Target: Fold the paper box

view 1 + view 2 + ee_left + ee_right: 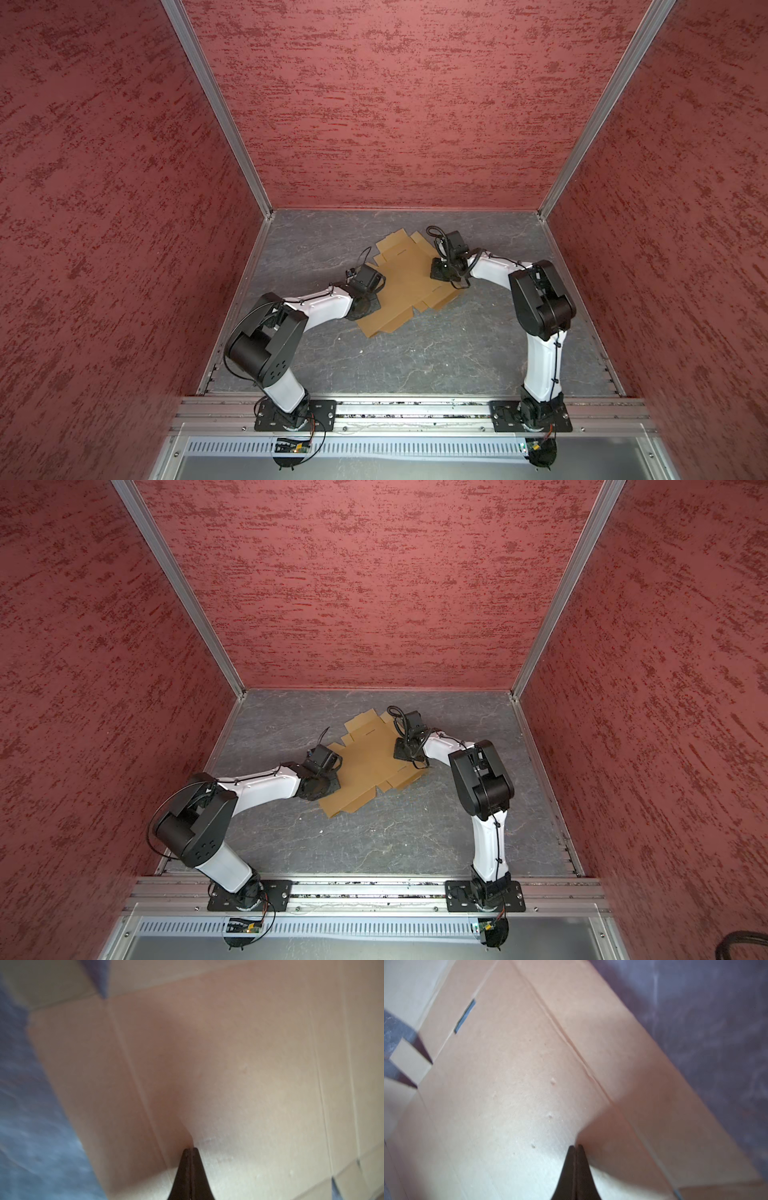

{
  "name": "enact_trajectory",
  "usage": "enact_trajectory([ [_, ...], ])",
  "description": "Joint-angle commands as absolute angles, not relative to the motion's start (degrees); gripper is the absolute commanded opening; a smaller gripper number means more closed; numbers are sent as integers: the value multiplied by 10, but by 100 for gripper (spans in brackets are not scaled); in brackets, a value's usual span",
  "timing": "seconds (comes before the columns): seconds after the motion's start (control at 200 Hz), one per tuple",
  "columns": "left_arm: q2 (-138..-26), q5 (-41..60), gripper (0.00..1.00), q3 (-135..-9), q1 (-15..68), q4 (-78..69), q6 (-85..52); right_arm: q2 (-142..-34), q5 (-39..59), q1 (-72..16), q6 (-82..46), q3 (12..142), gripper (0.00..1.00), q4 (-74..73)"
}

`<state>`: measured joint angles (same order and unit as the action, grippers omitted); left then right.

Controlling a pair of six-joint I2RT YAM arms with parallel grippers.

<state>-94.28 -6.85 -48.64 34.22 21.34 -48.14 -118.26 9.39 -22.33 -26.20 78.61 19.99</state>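
Tan corrugated cardboard lies under both of your tools. The paper box (409, 286) is an unfolded die-cut sheet, flat on the grey marbled table (457, 353). It sits well beyond the aluminium rail (415, 409) that carries the two arm bases, and it is turned diagonally to that rail. In both top views one corner of the sheet points toward the rail, and the flaps and tabs at the opposite end point away from it.

Your left gripper (190, 1149) has its fingers pressed together with nothing between them. The tip appears to touch a box panel just beside a crease, on the edge of the sheet toward the rail's left end.

Your right gripper (576, 1146) is closed the same way and also holds nothing. Its tip appears to rest on the cardboard next to another crease, on the edge toward the rail's right end. It is farther from the rail than the left one. A narrow slot (465, 1016) in the sheet shows in the right wrist view, well apart from that tip.
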Motion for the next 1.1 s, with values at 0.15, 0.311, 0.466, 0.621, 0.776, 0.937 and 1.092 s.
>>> enact_trajectory([
  [0.15, -976, -29, 0, -497, 459, 215, -569, -1297, 151, -229, -193, 925, 0, 264],
  [0.311, -955, -25, 0, -535, 477, 224, -555, -1262, 135, -229, -210, 921, 0, 235],
  [0.466, -893, -31, 2, -546, 449, 254, -514, -1165, 112, -229, -227, 861, 0, 232],
  [0.621, -886, -29, 0, -546, 385, 271, -461, -1064, 102, -241, -252, 766, 2, 238],
  [0.776, -917, -24, 0, -549, 348, 253, -417, -994, 97, -279, -294, 667, 0, 214],
  [0.937, -945, -24, 0, -550, 341, 239, -410, -991, 101, -331, -334, 630, 0, 191],
  [1.092, -957, -27, 0, -530, 343, 220, -432, -1014, 124, -356, -365, 603, 0, 151],
])
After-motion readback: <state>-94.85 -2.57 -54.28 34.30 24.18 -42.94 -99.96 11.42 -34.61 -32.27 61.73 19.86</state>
